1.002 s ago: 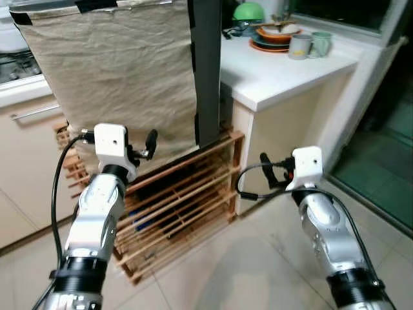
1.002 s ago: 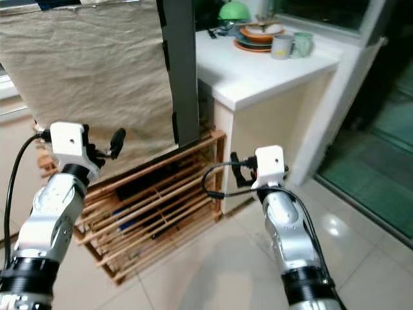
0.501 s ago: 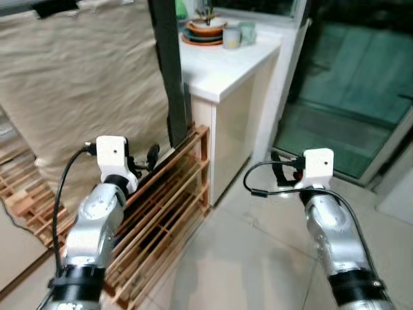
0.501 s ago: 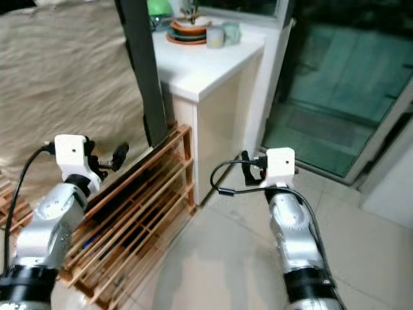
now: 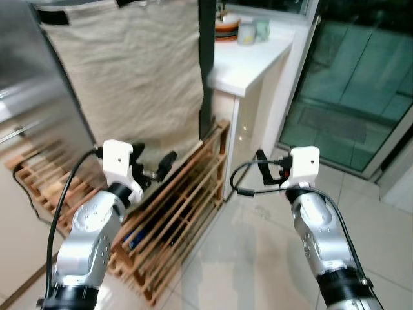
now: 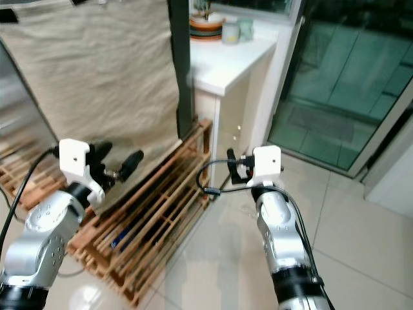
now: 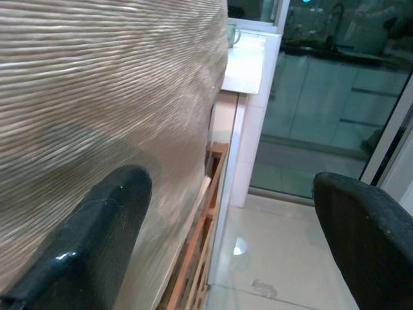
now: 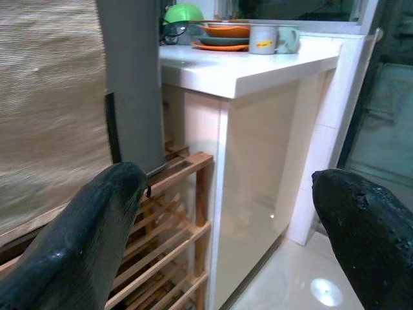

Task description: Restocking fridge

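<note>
Both arms are raised in front of me with nothing in them. My left gripper [image 5: 155,163] is open and points at a beige cloth [image 5: 135,77] that hangs over a tall unit. My right gripper [image 5: 264,165] is also open and hovers over the tiled floor beside a white counter [image 5: 248,61]. A brushed steel panel [image 5: 39,90] stands at the far left; I cannot tell whether it is the fridge. In the left wrist view the black fingers [image 7: 103,219] stand wide apart before the cloth. In the right wrist view the fingers [image 8: 90,219] frame the counter's side.
A slatted wooden rack [image 5: 177,213] leans low against the cloth and counter. Stacked plates [image 5: 227,27] and mugs [image 5: 253,31] sit on the counter's far end. A dark upright post [image 5: 206,64] divides cloth from counter. A glass sliding door [image 5: 352,84] lies right. Glossy tile floor [image 5: 239,258] is ahead.
The whole picture has swung, so the camera moved; the steel panel has come into view on the left. Both arms keep the same raised pose, fingers still apart.
</note>
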Controlling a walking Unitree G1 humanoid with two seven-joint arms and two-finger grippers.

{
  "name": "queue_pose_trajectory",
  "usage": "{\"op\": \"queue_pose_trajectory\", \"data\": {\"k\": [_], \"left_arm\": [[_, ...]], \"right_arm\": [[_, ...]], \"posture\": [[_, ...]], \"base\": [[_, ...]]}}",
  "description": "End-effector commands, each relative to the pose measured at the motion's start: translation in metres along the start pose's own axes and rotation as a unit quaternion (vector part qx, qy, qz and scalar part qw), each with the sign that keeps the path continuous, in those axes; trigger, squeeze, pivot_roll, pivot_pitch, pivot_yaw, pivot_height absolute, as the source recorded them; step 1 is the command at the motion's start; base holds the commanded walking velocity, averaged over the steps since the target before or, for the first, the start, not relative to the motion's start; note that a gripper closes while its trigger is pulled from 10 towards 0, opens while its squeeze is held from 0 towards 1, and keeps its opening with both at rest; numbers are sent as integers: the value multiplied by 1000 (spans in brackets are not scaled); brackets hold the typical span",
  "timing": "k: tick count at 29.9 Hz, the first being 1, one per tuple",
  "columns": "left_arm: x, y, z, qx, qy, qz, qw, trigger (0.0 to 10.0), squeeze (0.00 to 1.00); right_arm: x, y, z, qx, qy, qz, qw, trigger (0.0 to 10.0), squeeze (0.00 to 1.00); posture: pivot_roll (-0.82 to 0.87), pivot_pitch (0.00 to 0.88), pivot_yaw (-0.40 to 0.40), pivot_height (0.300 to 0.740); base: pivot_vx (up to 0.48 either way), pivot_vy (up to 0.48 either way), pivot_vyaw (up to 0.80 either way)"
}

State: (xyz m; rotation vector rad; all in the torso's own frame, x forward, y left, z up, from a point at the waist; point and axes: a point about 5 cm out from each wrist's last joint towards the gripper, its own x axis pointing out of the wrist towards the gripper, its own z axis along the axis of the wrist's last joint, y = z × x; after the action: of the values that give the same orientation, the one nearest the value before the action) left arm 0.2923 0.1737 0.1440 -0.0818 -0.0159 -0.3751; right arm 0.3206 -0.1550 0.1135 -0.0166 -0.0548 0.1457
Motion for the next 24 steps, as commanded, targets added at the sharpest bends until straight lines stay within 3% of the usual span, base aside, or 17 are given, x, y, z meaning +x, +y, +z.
{"op": "queue_pose_trajectory", "data": {"k": [1,7,18,24], "left_arm": [[0,0,4,1,-5,-3,1000,10000,0],[1,7,5,-8,-12,10,1000,10000,0],[10,28,48,8,-80,47,996,10000,0],[19,36,47,17,-71,84,994,10000,0]], "right_arm": [[0,-3,4,-2,-10,-1,1000,10000,0],[1,-2,4,-3,-10,1,1000,10000,0],[5,-2,8,-5,-16,6,1000,10000,0],[7,-1,11,-1,-26,2,1000,10000,0]], "posture": [[-75,0,31,740],[-76,0,29,740],[-72,0,27,740],[-75,0,34,740]], "base": [[-315,0,0],[-231,0,0],[0,0,0],[0,0,0]]}}
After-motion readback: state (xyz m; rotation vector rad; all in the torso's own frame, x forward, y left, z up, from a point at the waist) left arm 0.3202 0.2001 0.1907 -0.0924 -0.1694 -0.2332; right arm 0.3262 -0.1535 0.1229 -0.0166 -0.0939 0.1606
